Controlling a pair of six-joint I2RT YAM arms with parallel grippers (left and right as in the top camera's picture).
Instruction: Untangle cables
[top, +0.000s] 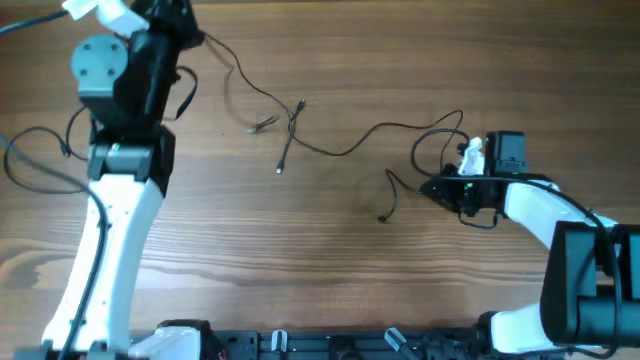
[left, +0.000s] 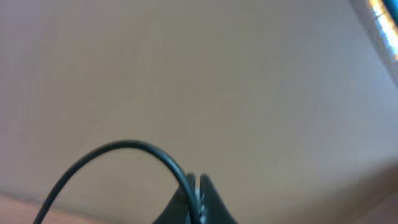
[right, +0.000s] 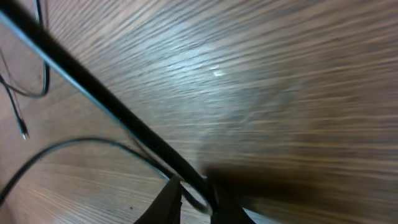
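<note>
A wooden table seen from above. The white-and-black left arm reaches to the far left corner, and the right arm lies low at the right. Thin black cables trail loosely across the middle, from far left to right. The left gripper is pinched closed on one cord. The right gripper straddles a cord with its fingers slightly apart; I cannot tell whether it grips.

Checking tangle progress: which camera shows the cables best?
Overhead: the cables show nearly whole, strung loosely across the table, ends included. Left wrist catches only one arc running into the left claw; right wrist shows a blurred close stretch plus a loop.
</note>
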